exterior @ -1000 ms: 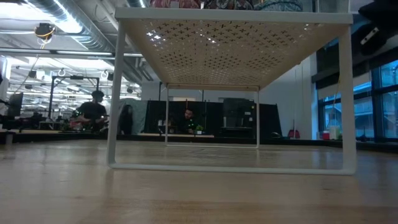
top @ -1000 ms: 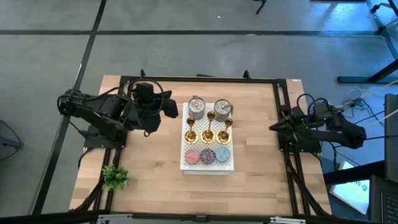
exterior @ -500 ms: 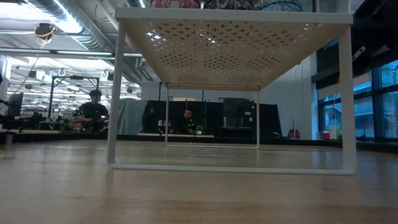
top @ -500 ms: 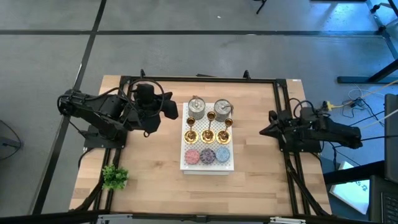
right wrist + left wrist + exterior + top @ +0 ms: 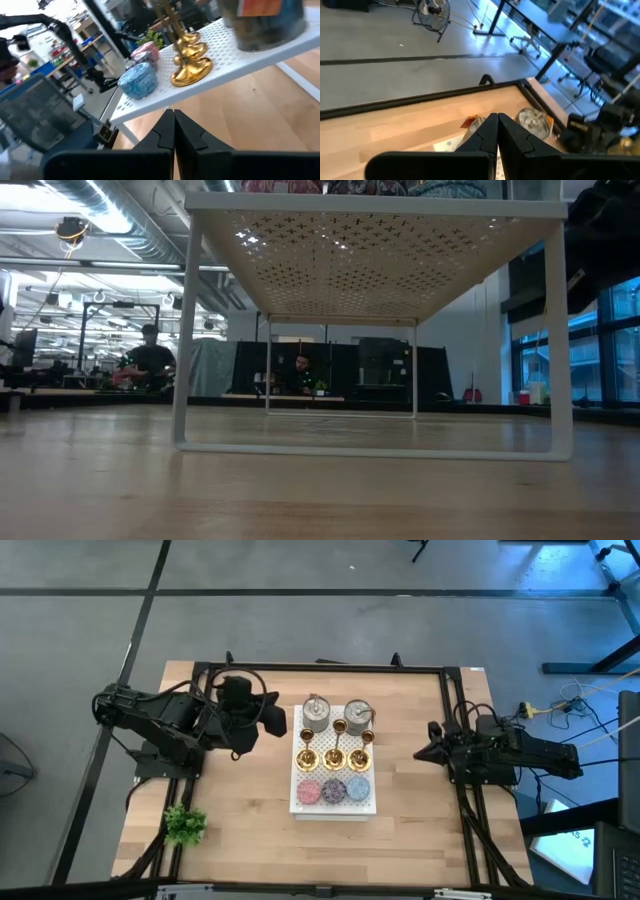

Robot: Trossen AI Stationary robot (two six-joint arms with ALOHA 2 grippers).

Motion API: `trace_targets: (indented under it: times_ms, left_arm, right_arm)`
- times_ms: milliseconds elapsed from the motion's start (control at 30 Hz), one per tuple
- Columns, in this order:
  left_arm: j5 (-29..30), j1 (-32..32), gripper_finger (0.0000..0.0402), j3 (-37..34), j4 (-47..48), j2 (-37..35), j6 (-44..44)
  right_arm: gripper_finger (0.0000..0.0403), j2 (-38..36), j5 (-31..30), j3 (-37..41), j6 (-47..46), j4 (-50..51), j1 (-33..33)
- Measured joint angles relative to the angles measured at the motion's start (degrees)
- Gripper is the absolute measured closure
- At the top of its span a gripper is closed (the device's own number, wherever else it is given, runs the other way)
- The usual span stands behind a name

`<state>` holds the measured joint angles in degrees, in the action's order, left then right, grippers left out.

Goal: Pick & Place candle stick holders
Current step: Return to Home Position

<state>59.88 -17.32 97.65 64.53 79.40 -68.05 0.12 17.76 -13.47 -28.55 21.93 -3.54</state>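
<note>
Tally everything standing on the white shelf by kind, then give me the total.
Gold candle stick holders: 3
Silvery round pots: 2
Chunky round pots (pink, purple, blue): 3
Total: 8

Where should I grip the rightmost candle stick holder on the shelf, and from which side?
Probably the thin stem, just above the flared base. The rightmost candle stick holder stands upright near the right edge of the shelf, so the right gripper, now shut, could open and come in level from the right.
</note>
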Motion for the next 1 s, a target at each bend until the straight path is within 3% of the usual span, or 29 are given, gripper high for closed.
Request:
trace_targets:
  times_ms: [233,533,733,1000]
  left_arm:
    - [-4.58,1.13,0.0398,0.0,0.0,0.0,8.79]
    - [-7.46,3.31,0.0398,0.0,0.0,0.0,18.15]
    - [-12.29,4.8,0.0398,0.0,0.0,0.0,22.59]
    - [-12.77,5.09,0.0398,0.0,0.01,-0.3,26.37]
  right_arm:
    - [0.0403,0.02,1.35,0.0,0.82,1.69,0.01]
    - [0.0403,0.02,-8.8,0.02,7.56,-4.27,0.01]
    - [0.0403,0.02,-10.56,0.1,12.0,-6.94,0.01]
    - [0.0403,0.04,-10.26,8.65,11.47,-17.51,0.0]
